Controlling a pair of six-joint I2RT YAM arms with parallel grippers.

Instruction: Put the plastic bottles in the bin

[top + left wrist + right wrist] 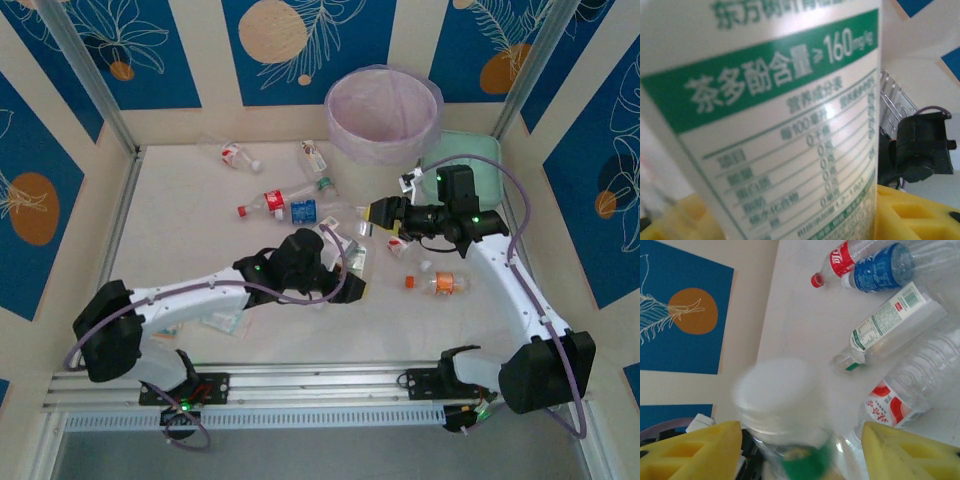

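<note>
The bin [400, 150] stands at the far wall, and its pale pink bag lining is what shows inside it. Just right of the bin lies the mint-green case [465, 147], partly behind the right arm. All the plastic bottles in view are outside the bin.

From above, the left gripper [345, 275] is well short of the bin and the right gripper [378, 213] is nearer it, just in front. A red-labelled bottle [238, 157] lies left of the bin. An orange-capped bottle [437, 284] lies well in front of the bin.

The left wrist camera adds what the overhead view lacks. A green-labelled bottle [780, 125] with printed Chinese text stands between the yellow pads [912, 215], which close against its sides.

The right wrist camera shows a blurred white-capped bottle [777, 395] rising between the yellow fingers [695, 450]. They are not clamping it yet. Beyond it lie a red-labelled cola bottle [840, 260], a blue-labelled bottle [877, 267] touching it, a white-labelled bottle [880, 322] and a red-and-white-labelled bottle [895, 400].
</note>
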